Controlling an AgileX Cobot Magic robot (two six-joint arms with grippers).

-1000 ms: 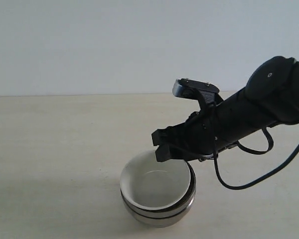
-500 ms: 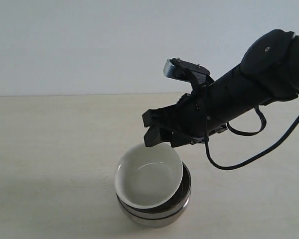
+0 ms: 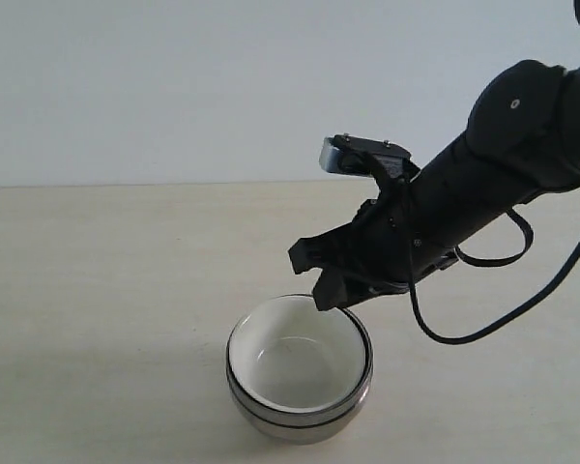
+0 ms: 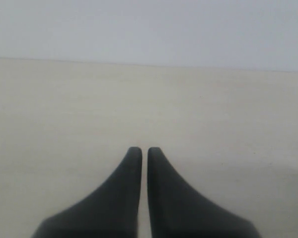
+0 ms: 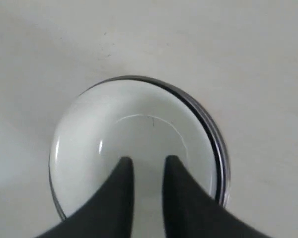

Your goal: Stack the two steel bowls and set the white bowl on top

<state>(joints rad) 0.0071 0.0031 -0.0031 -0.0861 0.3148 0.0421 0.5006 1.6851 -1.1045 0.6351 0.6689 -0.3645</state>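
The white bowl (image 3: 298,360) sits level inside the two steel bowls (image 3: 300,421), which are nested into one stack near the table's front. In the right wrist view the white bowl (image 5: 139,126) fills the steel rim (image 5: 217,145). My right gripper (image 3: 314,282) hangs just above the stack's far right rim, nearly shut and still closing, with nothing between its fingers; the right wrist view shows the right gripper (image 5: 148,159) over the bowl's inside. My left gripper (image 4: 144,148) is shut with nothing in it, over bare table, and the exterior view does not show it.
The pale beige table (image 3: 106,271) stretches left and behind the stack, up to a plain white wall. The right arm's black cable (image 3: 483,333) loops down to the right of the bowls.
The white bowl was tilted with its rim in my right gripper; now it lies level in the steel bowls. The right gripper has let go and stands slightly above it.
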